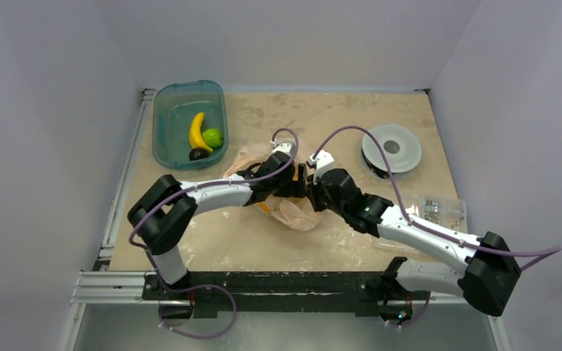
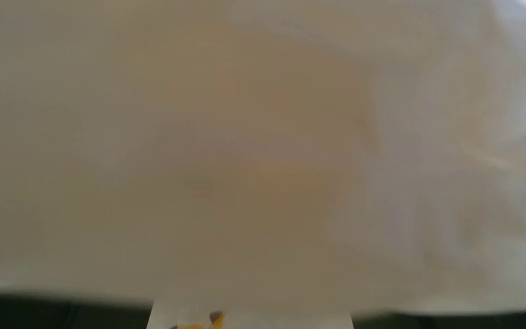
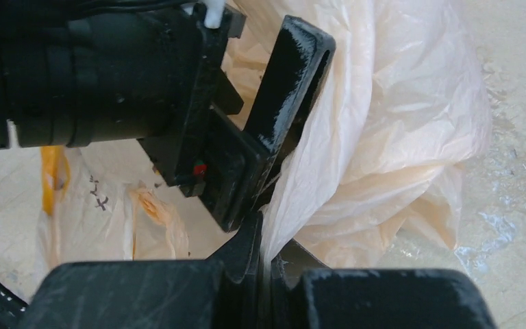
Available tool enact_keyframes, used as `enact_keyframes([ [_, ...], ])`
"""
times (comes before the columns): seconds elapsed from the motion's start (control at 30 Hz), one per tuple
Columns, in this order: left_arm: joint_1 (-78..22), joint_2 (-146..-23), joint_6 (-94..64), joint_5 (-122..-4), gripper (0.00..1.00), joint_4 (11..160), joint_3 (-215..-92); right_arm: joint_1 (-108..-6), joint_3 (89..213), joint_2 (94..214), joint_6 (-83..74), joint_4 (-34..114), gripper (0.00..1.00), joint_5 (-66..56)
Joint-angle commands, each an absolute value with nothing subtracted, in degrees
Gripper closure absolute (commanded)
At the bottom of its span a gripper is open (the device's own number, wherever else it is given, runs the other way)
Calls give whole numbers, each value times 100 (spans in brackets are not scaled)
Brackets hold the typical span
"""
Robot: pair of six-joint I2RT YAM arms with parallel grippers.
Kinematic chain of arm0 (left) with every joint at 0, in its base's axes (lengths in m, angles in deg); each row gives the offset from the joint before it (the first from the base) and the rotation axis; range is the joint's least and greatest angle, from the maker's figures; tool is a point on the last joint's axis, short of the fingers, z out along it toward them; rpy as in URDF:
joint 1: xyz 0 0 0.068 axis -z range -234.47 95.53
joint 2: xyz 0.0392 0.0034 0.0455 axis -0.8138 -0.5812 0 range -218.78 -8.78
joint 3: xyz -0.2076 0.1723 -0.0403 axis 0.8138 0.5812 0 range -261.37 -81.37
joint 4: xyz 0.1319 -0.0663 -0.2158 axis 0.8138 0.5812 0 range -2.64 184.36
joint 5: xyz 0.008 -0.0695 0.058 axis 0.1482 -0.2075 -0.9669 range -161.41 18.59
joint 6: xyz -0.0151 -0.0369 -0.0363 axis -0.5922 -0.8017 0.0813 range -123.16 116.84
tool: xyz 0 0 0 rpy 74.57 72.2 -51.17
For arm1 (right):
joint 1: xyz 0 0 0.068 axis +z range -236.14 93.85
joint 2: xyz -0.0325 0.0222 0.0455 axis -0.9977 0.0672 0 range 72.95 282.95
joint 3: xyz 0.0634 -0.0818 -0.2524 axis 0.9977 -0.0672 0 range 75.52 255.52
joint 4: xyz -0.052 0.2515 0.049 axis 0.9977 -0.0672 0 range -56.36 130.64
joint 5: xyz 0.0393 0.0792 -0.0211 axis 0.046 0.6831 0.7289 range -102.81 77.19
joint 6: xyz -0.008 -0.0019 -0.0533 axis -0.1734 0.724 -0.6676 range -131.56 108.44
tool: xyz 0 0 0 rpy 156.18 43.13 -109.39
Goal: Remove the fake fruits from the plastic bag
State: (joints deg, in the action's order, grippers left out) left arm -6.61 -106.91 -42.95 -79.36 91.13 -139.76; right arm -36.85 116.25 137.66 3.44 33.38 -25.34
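Left gripper (image 1: 290, 180) is down at the plastic bag (image 1: 300, 213) in mid-table, and its own camera is smothered in pale peach film. From the other wrist I see just one of its fingers (image 3: 294, 89), pushed in against the film, standing out at the end of its slide and well off the centre line, so the jaws are apart, with nothing visibly gripped.

Sweeping across now: far left, a teal tub (image 1: 162, 124) holds the banana (image 1: 197, 132), the green fruit (image 1: 213, 137) touching it, and the dark fruit (image 1: 198, 154) just below. Next, the bag lies crumpled on the table (image 1: 263, 241). A yellow-orange patch shows through its film; fruit or print, I can't tell. Right gripper (image 3: 267, 264) is pinched together on a fold of the bag. Farther right sits a grey spool (image 1: 391, 148), then a clear packet (image 1: 439, 210).
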Motion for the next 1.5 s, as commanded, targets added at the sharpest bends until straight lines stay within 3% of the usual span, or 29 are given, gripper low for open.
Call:
enact_keyframes([
  [0.0,-709,-11100,-4271,-7991,20,8555,-14450,-3640,11623,13755,321,3624,100,-2297],
  [0.2,-718,-11099,-4216,-7891,69,8667,-14596,-3638,11527,13578,364,3497,100,-2394],
  [0.33,-727,-10783,-4132,-7660,85,8712,-14478,-3635,11409,13488,565,3354,100,-2448],
  [0.63,-748,-9665,-3990,-7086,90,8827,-13832,-3637,11210,13299,1221,3023,100,-2697],
  [1.1,-1061,-8422,-4054,-4895,93,9267,-13098,-3640,11329,13478,2044,2832,100,-3563],
  [1.33,-1601,-7481,-3909,-4283,96,9556,-12755,-3640,11446,13480,2458,2406,100,-4223],
  [1.47,-2188,-6804,-3423,-4449,96,10656,-13103,-3649,11467,13455,2855,2001,100,-4829],
])
